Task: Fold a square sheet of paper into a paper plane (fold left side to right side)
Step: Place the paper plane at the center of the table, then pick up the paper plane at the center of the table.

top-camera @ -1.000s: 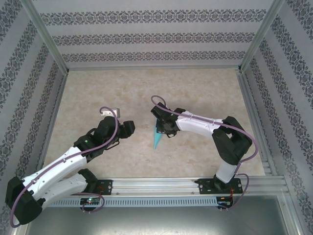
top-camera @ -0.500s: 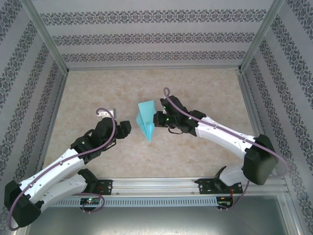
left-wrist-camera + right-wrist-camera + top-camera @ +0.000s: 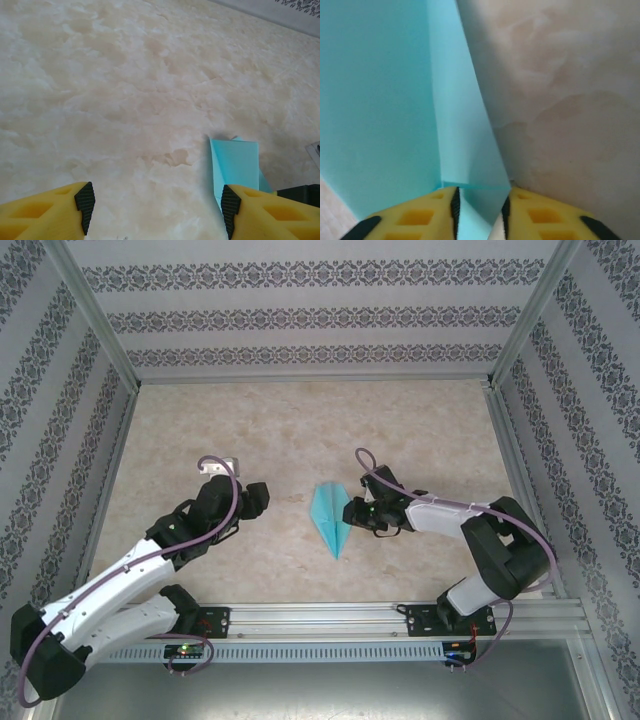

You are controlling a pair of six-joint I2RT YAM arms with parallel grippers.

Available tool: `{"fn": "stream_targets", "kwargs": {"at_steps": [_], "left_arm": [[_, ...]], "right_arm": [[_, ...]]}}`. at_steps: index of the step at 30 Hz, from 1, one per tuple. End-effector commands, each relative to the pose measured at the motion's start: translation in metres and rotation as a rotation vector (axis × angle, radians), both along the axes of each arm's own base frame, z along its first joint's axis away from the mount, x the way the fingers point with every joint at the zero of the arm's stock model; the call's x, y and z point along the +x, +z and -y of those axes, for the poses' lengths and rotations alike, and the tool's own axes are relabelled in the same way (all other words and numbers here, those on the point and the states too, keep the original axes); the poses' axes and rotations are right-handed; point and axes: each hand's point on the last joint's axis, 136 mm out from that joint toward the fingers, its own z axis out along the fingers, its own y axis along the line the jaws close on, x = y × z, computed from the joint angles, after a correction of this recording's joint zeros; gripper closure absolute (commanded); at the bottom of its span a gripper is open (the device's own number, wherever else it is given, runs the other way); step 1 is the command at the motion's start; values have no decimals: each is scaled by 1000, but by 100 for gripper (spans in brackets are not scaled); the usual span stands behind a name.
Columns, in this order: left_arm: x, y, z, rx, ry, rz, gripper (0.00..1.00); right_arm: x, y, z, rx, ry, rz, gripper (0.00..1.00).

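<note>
The paper plane (image 3: 330, 517) is a light turquoise dart lying on the table between the arms, its point toward the near edge. My right gripper (image 3: 356, 512) sits at its right edge. In the right wrist view the folded paper (image 3: 385, 100) runs back between the yellow fingers (image 3: 410, 220), and the right gripper (image 3: 480, 210) stands open, its pads apart around a loose flap. My left gripper (image 3: 262, 498) is left of the plane, apart from it. The left gripper (image 3: 157, 205) is wide open over bare table, with the plane's blunt end (image 3: 235, 160) just beyond its right finger.
The marble-patterned table (image 3: 300, 430) is walled by an aluminium frame (image 3: 520, 500) and patterned panels on three sides. A rail (image 3: 320, 618) holding both arm bases runs along the near edge.
The right arm has drawn back to the right, bringing the plane from left of centre down toward the middle. Its jaws have parted. The left arm has barely moved.
</note>
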Motion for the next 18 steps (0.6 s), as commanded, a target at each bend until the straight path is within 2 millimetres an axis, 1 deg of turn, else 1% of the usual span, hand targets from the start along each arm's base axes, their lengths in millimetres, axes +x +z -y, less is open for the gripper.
{"fn": "stream_targets", "kwargs": {"at_steps": [1, 3, 6, 7, 9, 11, 13, 15, 18], "left_arm": [[4, 9, -1, -14, 17, 1, 29], [6, 8, 1, -10, 17, -2, 29], [9, 8, 2, 0, 16, 3, 29], [10, 9, 3, 3, 13, 8, 29], [12, 9, 3, 10, 13, 13, 26], [14, 10, 3, 17, 14, 20, 23], [14, 11, 2, 24, 15, 27, 23], [14, 10, 2, 29, 12, 28, 22], [13, 9, 1, 35, 7, 30, 22]], "right_arm": [[4, 20, 10, -83, 15, 55, 60], [2, 33, 17, -138, 10, 76, 52], [-5, 51, 29, -244, 1, 91, 48], [-10, 58, 29, -272, 12, 94, 48], [-18, 67, 20, -285, 42, 93, 46], [-27, 69, 5, -273, 68, 69, 43], [-38, 64, -13, -260, 89, 30, 38], [-46, 57, -27, -262, 100, -3, 34], [-50, 46, -40, -304, 125, -26, 29]]}}
